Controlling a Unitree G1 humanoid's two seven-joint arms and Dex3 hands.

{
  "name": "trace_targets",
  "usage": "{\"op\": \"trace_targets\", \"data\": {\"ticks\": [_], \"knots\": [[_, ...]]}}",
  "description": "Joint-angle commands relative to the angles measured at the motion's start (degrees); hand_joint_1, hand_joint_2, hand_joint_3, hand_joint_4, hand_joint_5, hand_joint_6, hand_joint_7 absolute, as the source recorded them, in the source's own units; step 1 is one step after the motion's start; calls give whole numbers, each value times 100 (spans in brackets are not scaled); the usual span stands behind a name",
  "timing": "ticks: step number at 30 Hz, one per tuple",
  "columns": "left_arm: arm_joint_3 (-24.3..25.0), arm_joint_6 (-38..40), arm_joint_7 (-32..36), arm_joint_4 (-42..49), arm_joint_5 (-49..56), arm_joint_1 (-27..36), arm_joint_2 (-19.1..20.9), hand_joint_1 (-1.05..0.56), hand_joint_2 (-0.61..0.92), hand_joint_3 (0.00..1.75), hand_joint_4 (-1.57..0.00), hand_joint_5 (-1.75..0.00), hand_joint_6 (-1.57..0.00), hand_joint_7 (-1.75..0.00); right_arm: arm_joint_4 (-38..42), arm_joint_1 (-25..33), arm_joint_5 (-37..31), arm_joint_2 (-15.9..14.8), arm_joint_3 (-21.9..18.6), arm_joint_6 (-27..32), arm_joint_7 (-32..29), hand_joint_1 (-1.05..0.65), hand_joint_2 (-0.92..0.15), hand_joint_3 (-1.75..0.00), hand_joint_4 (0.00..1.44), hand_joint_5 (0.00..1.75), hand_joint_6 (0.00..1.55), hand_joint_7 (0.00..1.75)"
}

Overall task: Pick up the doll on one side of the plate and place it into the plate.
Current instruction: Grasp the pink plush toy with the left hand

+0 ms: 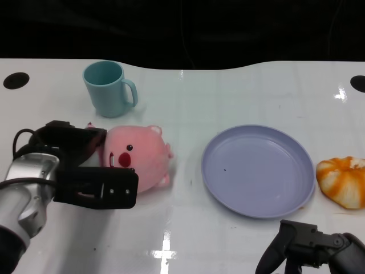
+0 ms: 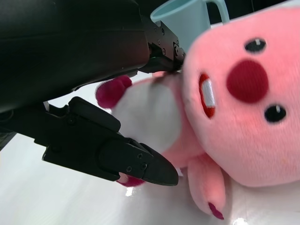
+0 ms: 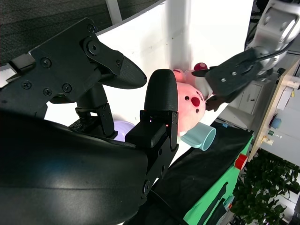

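White, glossy tabletop fills the head view, catching bright glints of overhead light, with a dark hole near its far left edge and another at the far right. Beyond the far edge everything is black.

At the left, the left hand is just above the table with its fingers set around the doll: one black finger runs along the doll's near side and others reach behind its body. In the left wrist view a finger sits against the doll's white belly and pink lower body, and the upper part of the hand touches its top side, so the hand has the doll between its fingers; it does not grip it yet. The pink doll lies on its back on the table, left of the plate and well apart from it, face towards the camera. Behind the doll stands a teal mug, handle to the right.

Right of centre sits the lavender plate, nothing in it. Just beside its right rim lies an orange-and-white striped toy.

At the lower right, the right hand hovers near the table's front edge, fingers closed and holding nothing. The right wrist view shows, past the table, a green panel, a plant and shelving in the room.
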Motion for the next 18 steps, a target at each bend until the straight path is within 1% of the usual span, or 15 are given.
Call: {"op": "trace_targets", "data": {"ticks": [1,6,9,13,14,16,18], "knots": [[-220,-79,180,619,82,-328,-138,-73,92,1,-4,-23,-23,-1,-99,60,9,-21,-17,-12,-26,-9,-54,-109,66,166,61,125],[-447,-181,419,1604,12,-704,-456,-71,92,1,-7,-19,-25,-1,-166,99,-16,-17,0,-2,-42,-9,-54,-108,67,167,61,125],[-575,-357,639,2167,-24,-870,-596,-70,92,1,-13,-15,-28,-1,-198,119,-31,-19,8,-10,-48,-10,-54,-108,68,166,62,125],[-672,-537,657,2825,-132,-1022,-784,-67,92,2,-18,-14,-31,-2,-249,147,-13,-11,13,47,-50,-9,-54,-109,67,166,62,125],[-709,-544,633,2968,-131,-1058,-832,-66,92,5,-24,-13,-35,-2,-253,150,-9,-10,13,49,-50,-9,-53,-109,67,166,62,125],[-761,-543,561,3175,-144,-1115,-914,-65,92,7,-30,-12,-40,-3,-270,162,12,-11,7,56,-44,-9,-53,-110,67,166,62,125],[-717,-536,449,3311,-273,-1141,-1000,-58,92,10,-42,-11,-51,-5,-278,169,28,-16,0,48,-37,-10,-53,-110,67,166,62,126]]}}
